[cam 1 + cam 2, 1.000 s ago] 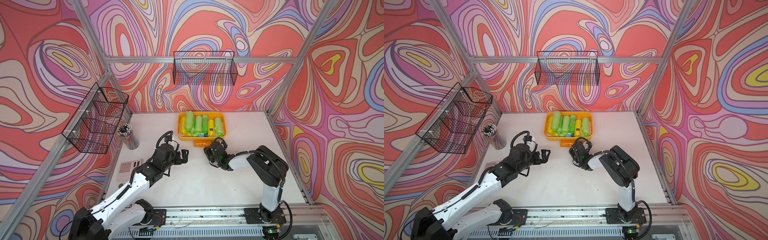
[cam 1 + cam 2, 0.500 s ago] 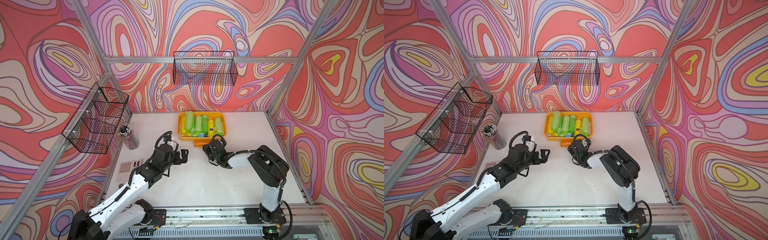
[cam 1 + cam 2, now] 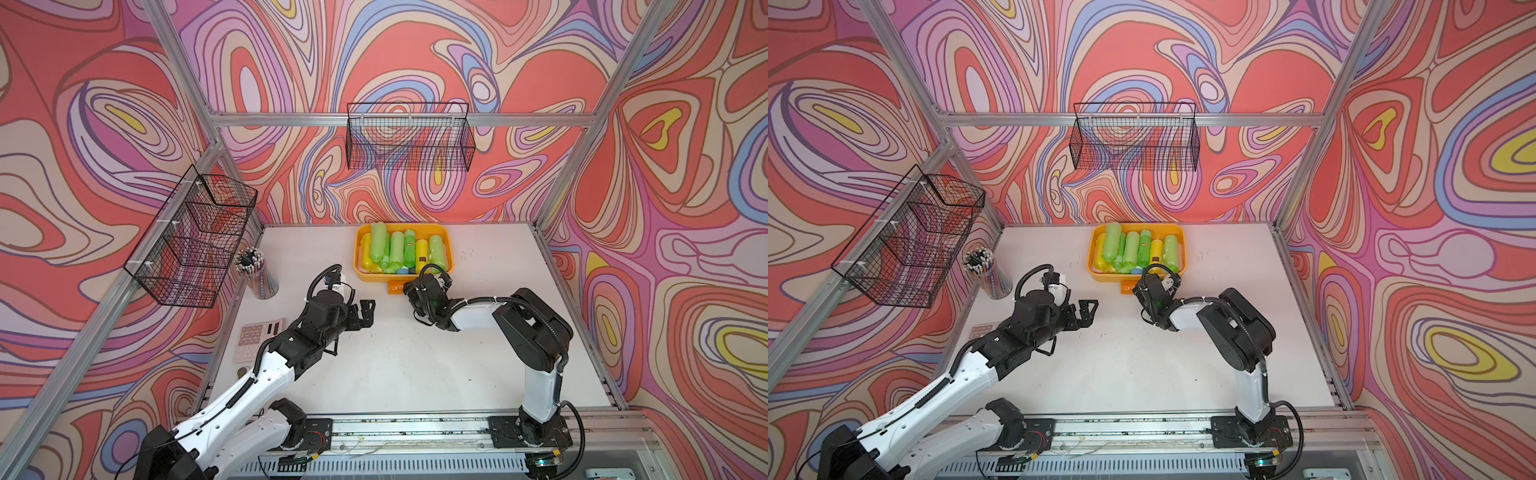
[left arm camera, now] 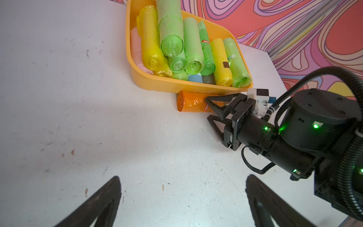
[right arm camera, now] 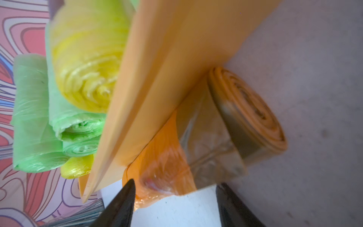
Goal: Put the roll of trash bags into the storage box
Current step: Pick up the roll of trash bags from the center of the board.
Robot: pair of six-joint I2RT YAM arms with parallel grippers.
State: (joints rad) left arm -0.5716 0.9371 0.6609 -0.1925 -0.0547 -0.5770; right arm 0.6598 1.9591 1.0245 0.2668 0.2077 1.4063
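Note:
An orange roll of trash bags (image 3: pixel 395 287) (image 3: pixel 1126 287) lies on the white table, against the outside of the front wall of the orange-yellow storage box (image 3: pixel 449 249) (image 3: pixel 1097 272). The box holds several green and yellow rolls. My right gripper (image 3: pixel 409 291) (image 4: pixel 208 109) is open. Its fingertips are at the roll's (image 5: pixel 225 121) near end and do not clamp it. The box wall (image 5: pixel 176 59) rises right beside the roll. My left gripper (image 3: pixel 365 309) (image 4: pixel 182 176) hangs wide open over bare table, short of the roll (image 4: pixel 191 102), with nothing in it.
A cup of pencils (image 3: pixel 257 274) and a pink calculator (image 3: pixel 259 334) stand at the table's left edge. Black wire baskets hang on the back wall (image 3: pixel 409 141) and the left wall (image 3: pixel 195 237). White tabletop lies between the two arms.
My right gripper has gone from shut to open and edged closer to the orange roll and the box. The left arm has barely moved.

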